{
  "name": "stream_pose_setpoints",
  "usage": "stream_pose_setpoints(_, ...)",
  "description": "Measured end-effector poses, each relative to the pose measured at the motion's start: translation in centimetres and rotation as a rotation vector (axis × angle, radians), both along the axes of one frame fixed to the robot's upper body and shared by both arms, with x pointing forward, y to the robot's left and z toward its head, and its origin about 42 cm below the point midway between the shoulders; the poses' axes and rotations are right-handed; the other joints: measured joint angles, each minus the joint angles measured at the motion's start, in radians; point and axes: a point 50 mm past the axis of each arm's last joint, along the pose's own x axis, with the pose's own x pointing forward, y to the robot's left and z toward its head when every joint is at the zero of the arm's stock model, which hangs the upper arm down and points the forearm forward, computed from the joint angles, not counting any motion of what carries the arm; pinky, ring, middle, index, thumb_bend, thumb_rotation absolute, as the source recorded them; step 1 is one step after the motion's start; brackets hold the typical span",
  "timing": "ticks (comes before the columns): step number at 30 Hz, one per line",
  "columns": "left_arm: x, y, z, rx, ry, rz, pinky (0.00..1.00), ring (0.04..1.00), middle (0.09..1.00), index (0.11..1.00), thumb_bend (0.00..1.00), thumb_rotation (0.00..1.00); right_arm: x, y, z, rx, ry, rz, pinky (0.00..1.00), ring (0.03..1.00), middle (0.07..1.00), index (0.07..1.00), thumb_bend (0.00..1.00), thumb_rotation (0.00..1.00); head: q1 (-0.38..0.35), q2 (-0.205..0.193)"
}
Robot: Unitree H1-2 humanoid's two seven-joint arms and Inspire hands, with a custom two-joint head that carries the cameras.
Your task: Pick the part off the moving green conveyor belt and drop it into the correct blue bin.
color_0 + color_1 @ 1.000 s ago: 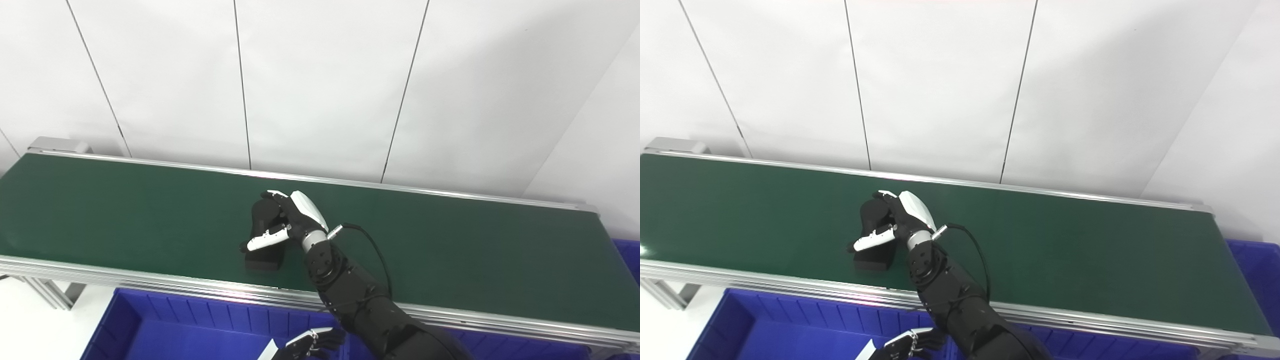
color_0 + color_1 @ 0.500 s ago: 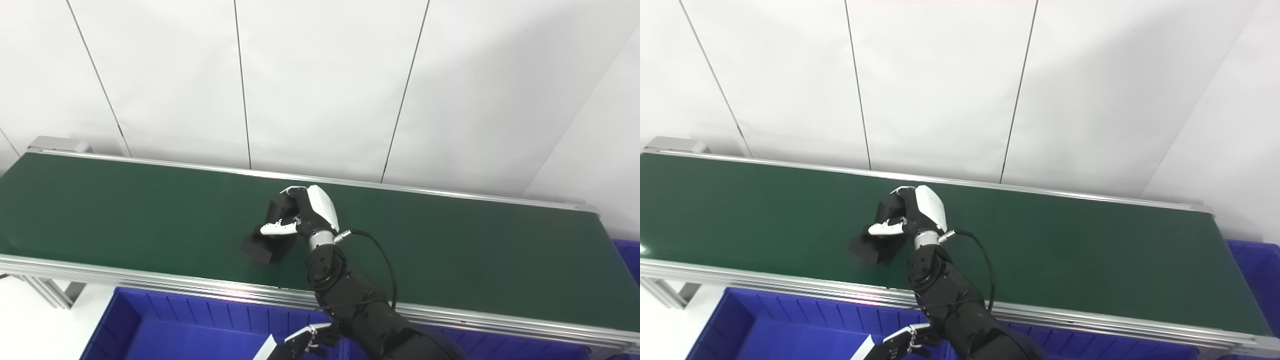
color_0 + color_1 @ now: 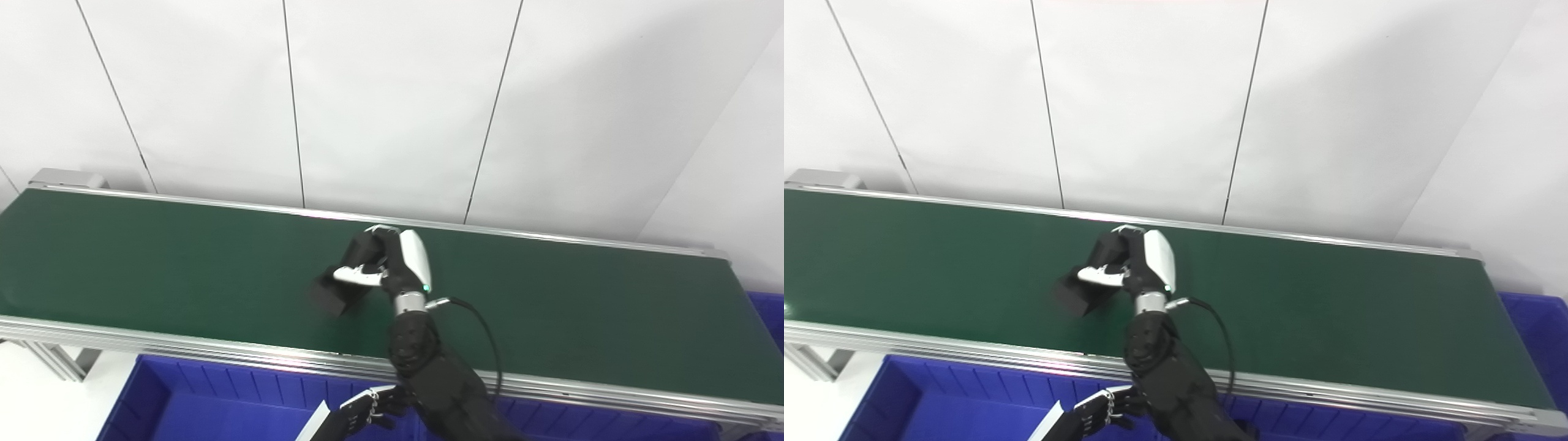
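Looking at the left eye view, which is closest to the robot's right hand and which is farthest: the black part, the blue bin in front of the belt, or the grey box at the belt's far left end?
From the right hand:
1. Black part: in the hand's grasp, over the belt.
2. Blue bin: below the belt's near rail, toward the lower left.
3. Grey box: at the belt's far left end, against the wall.

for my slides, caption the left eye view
Right hand grips black part above green belt, blue bin below.
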Motion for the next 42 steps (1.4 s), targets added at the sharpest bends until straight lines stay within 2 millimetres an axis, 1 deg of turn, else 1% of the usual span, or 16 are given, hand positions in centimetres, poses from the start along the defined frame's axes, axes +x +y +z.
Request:
stream_pose_setpoints(3,0.1,0.3,0.0,-0.010,0.005,0.017,0.74,0.787,0.805,0.788,0.98,0.81,-1.6,-2.4,1.4,0.065,-0.059,-0.033,0.33,0.473,0.627,0.486,0.48,0.00,-0.006,0.006)
stream_pose_setpoints(4,0.1,0.4,0.0,-0.011,0.007,0.021,0.74,0.790,0.808,0.790,0.98,0.81,-2.0,-3.2,1.7,0.078,-0.072,-0.042,0.37,0.451,0.630,0.490,0.48,0.00,-0.006,0.006)
stream_pose_setpoints(8,0.1,0.8,-0.1,-0.029,0.019,0.026,0.75,0.796,0.816,0.792,0.98,0.79,-4.2,-7.3,2.9,0.113,-0.107,-0.096,0.34,0.481,0.642,0.487,0.48,0.00,-0.018,0.020)
stream_pose_setpoints(12,0.1,1.5,-0.4,-0.039,0.043,0.037,0.75,0.789,0.813,0.794,0.98,0.79,-6.6,-10.3,3.2,0.136,-0.108,-0.151,0.34,0.478,0.637,0.487,0.48,0.00,-0.023,0.032)
stream_pose_setpoints(20,-0.1,2.2,-0.6,-0.034,0.050,0.071,0.75,0.781,0.806,0.800,0.94,0.78,-11.0,-13.8,3.2,0.146,-0.105,-0.193,0.33,0.475,0.624,0.487,0.48,0.00,-0.045,0.080)
stream_pose_setpoints(23,-0.2,2.3,-0.5,-0.038,0.047,0.086,0.76,0.796,0.820,0.816,0.92,0.76,-13.3,-15.2,2.4,0.126,-0.083,-0.201,0.33,0.467,0.615,0.509,0.47,0.00,-0.048,0.095)
stream_pose_setpoints(27,-0.2,2.6,0.2,-0.056,0.023,0.114,0.76,0.813,0.836,0.831,0.91,0.75,-17.2,-16.7,0.8,0.074,0.000,-0.202,0.31,0.460,0.616,0.523,0.47,0.00,-0.049,0.150)
stream_pose_setpoints(28,-0.1,2.6,0.4,-0.058,0.016,0.118,0.76,0.815,0.837,0.832,0.90,0.75,-18.1,-16.9,0.4,0.062,0.023,-0.202,0.31,0.458,0.616,0.524,0.47,0.00,-0.049,0.150)
stream_pose_setpoints(31,-0.1,2.6,1.2,-0.070,-0.010,0.124,0.80,0.858,0.874,0.865,0.91,0.83,-20.3,-17.6,-0.7,0.004,0.092,-0.196,0.33,0.468,0.614,0.491,0.47,0.00,-0.040,0.173)
stream_pose_setpoints(33,-0.2,2.5,1.7,-0.091,-0.023,0.125,0.83,0.889,0.901,0.891,0.90,0.91,-21.5,-17.9,-1.5,-0.036,0.128,-0.186,0.20,0.451,0.612,0.487,0.49,0.00,-0.038,0.179)
stream_pose_setpoints(34,-0.3,2.3,1.9,-0.113,-0.020,0.127,0.84,0.902,0.913,0.904,0.89,0.95,-22.0,-18.0,-1.8,-0.057,0.149,-0.177,0.20,0.450,0.614,0.486,0.50,0.00,-0.037,0.184)
stream_pose_setpoints(36,-0.4,1.9,2.0,-0.144,-0.013,0.132,0.85,0.920,0.929,0.919,0.86,0.99,-22.5,-18.2,-2.3,-0.087,0.169,-0.161,0.27,0.437,0.613,0.496,0.50,0.00,-0.031,0.195)
stream_pose_setpoints(38,-0.5,1.8,2.5,-0.159,-0.014,0.124,0.89,0.951,0.959,0.940,0.75,1.00,-22.5,-18.3,-2.9,-0.122,0.191,-0.137,0.31,0.425,0.592,0.500,0.50,0.00,-0.022,0.209)
stream_pose_setpoints(40,-0.5,1.6,3.2,-0.179,-0.008,0.109,0.91,0.963,0.970,0.947,0.68,1.00,-22.6,-18.2,-3.4,-0.164,0.203,-0.124,0.26,0.363,0.502,0.529,0.50,0.00,-0.020,0.210)
stream_pose_setpoints(41,-0.5,1.6,3.5,-0.189,-0.007,0.107,0.91,0.966,0.973,0.947,0.63,1.00,-22.6,-18.1,-3.6,-0.188,0.209,-0.117,0.19,0.385,0.497,0.504,0.51,0.00,-0.015,0.213)
stream_pose_setpoints(42,-0.4,1.6,3.6,-0.189,-0.001,0.108,0.91,0.968,0.974,0.947,0.59,1.00,-22.6,-18.0,-3.9,-0.209,0.220,-0.110,0.14,0.259,0.481,0.494,0.52,0.00,-0.015,0.213)
